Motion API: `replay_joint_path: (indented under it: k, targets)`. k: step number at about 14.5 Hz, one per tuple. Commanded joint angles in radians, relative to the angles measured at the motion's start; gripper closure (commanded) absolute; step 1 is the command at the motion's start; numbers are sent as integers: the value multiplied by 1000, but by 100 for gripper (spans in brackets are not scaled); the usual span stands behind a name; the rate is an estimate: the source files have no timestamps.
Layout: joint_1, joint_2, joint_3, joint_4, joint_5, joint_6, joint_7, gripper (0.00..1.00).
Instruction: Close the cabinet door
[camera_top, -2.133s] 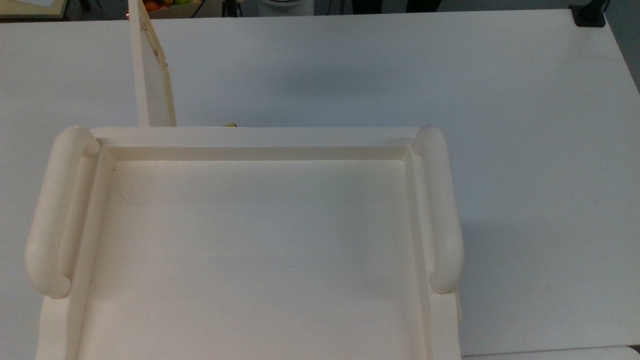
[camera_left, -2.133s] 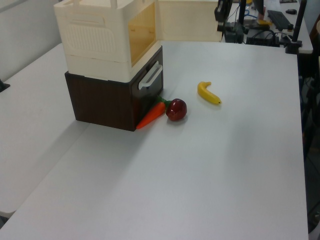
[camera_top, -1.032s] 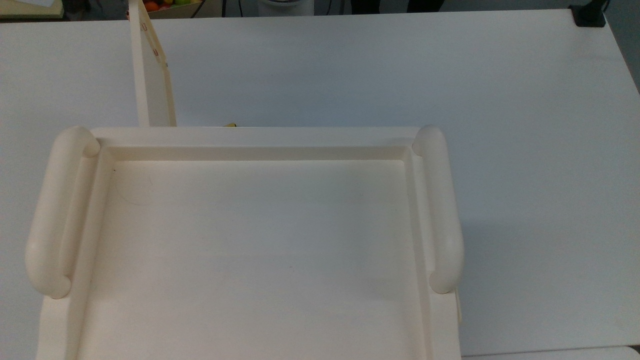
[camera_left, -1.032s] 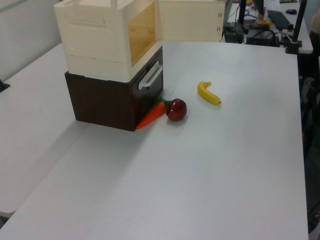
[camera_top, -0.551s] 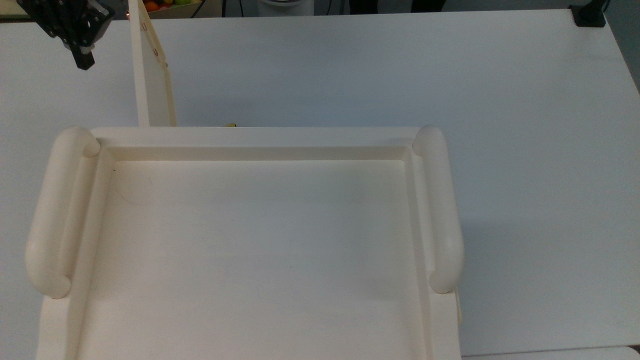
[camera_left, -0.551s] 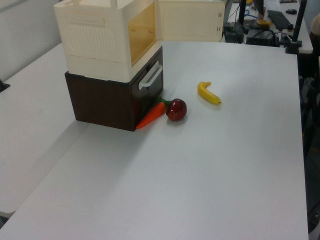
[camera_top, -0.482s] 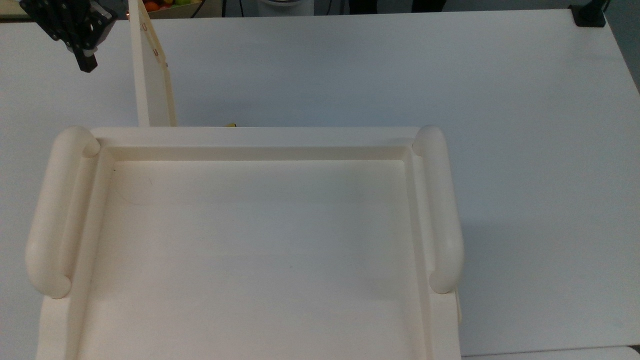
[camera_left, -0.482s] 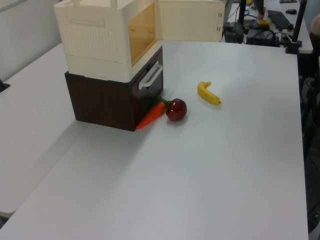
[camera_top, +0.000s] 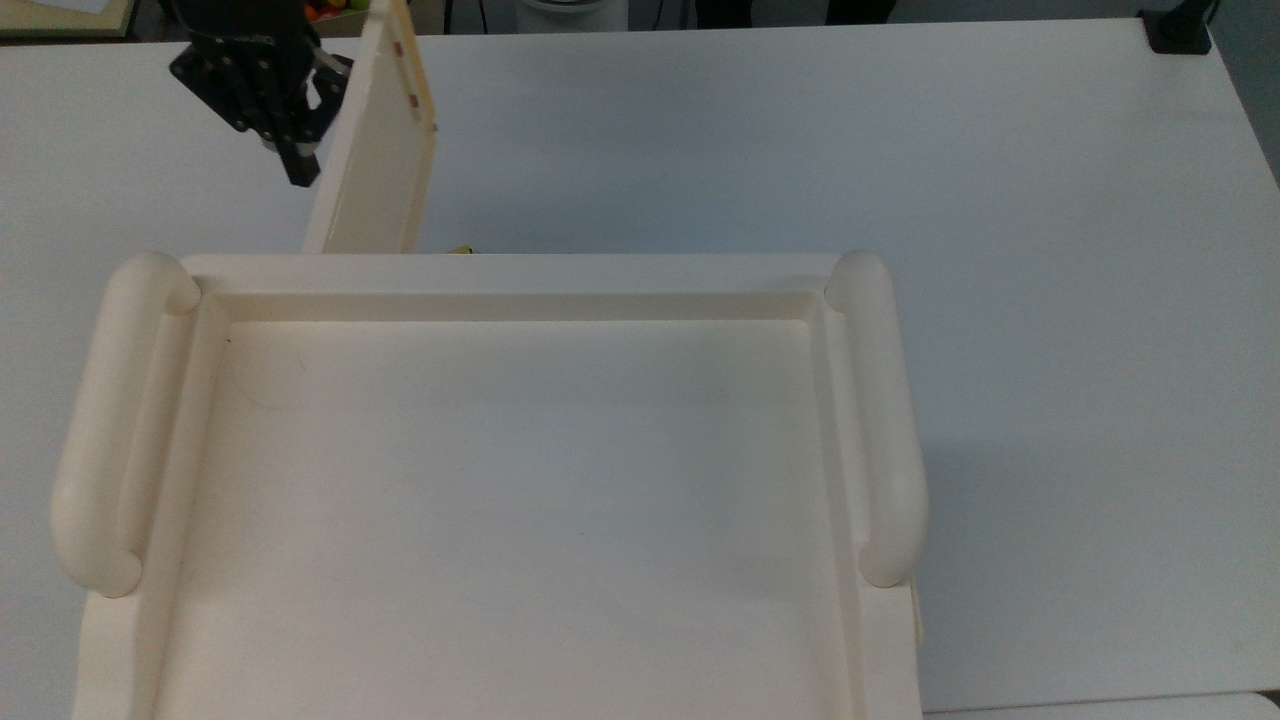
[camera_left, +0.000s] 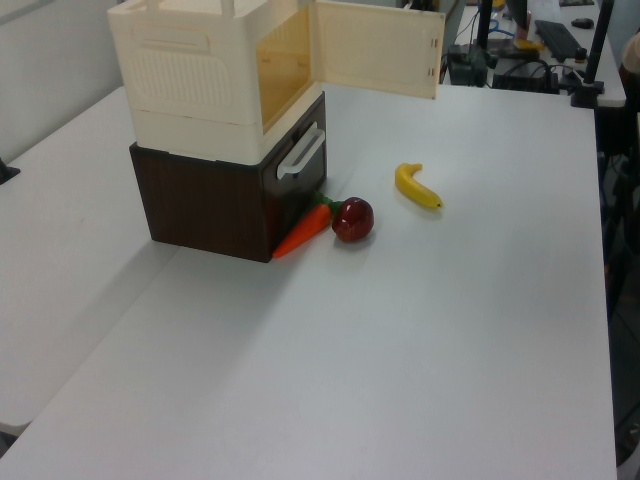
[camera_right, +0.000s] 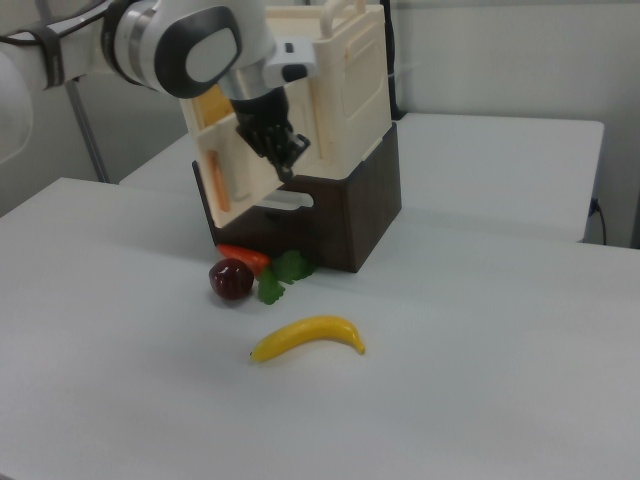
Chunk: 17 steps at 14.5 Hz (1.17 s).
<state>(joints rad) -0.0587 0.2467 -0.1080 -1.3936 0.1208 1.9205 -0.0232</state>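
The cream cabinet (camera_top: 500, 272) fills the lower top view with its recessed tray top; it shows in the left view (camera_left: 190, 70) and the right view (camera_right: 350, 90). Its thin cabinet door (camera_top: 375, 150) stands partly open, angled off the front left corner, with reddish marks on its far edge. The door also shows in the left view (camera_left: 378, 48) and the right view (camera_right: 230, 185). My black gripper (camera_top: 300, 172) is shut and rests against the door's outer face, on the top view's left of it. My gripper (camera_right: 286, 165) presses the panel in the right view.
The cabinet sits on a dark brown drawer unit (camera_left: 210, 205). On the white table (camera_left: 450, 330) in front lie a carrot (camera_left: 302, 232), a red apple (camera_left: 352, 219) and a banana (camera_left: 418, 187). Desks with equipment stand beyond the table's far edge.
My gripper has come in from the top view's upper left toward the right, up against the door. The door has swung toward the top view's right, partway toward the cabinet front.
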Motion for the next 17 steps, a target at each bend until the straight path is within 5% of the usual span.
replay_joint_path:
  k: [1,5,12,17]
  targets:
    - [89,-15,-7,-32,40,29,52,100]
    - [114,-6,-6,-30,163,173,52,100]
    - [198,58,-2,-42,165,573,57,100]
    - [201,62,-2,-62,165,656,57,100]
